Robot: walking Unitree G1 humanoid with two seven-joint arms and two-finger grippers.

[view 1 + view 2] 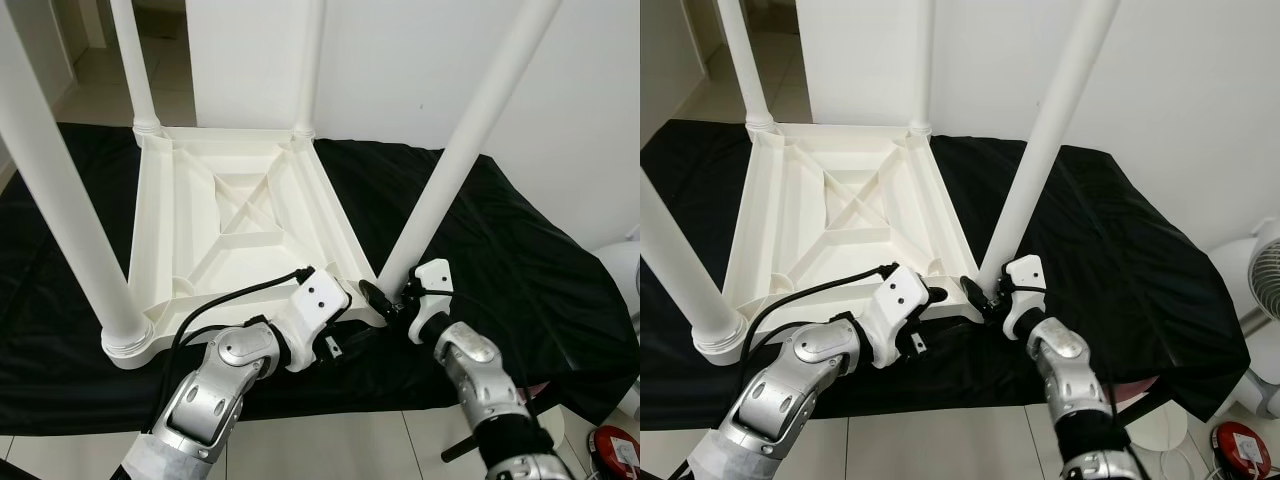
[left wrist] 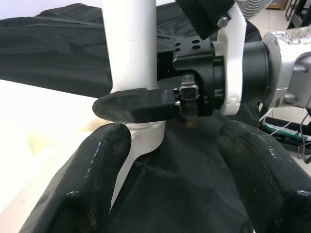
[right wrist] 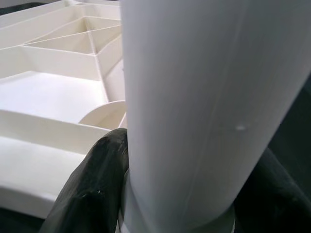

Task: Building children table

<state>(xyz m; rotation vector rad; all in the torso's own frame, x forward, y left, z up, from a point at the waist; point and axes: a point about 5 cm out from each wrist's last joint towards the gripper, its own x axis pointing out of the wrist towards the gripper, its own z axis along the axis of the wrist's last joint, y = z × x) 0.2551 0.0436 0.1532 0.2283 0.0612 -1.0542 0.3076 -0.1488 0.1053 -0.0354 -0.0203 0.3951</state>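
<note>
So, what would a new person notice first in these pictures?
First, the white table lying upside down on a black cloth, its legs pointing up. Then the near right leg, tilted, with the right gripper shut around its base and the left gripper open beside that corner.

No readable text, labels, brands or numbers on any surface in view.

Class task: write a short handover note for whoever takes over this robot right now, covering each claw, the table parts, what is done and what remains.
Right claw: shut on the near right leg at its base.
Left claw: open, beside that same corner.
Tabletop lies upside down on the black cloth; four legs stand at its corners.
Left: I cannot tell whether the near right leg is fully seated, so check it, then flip the table.
</note>
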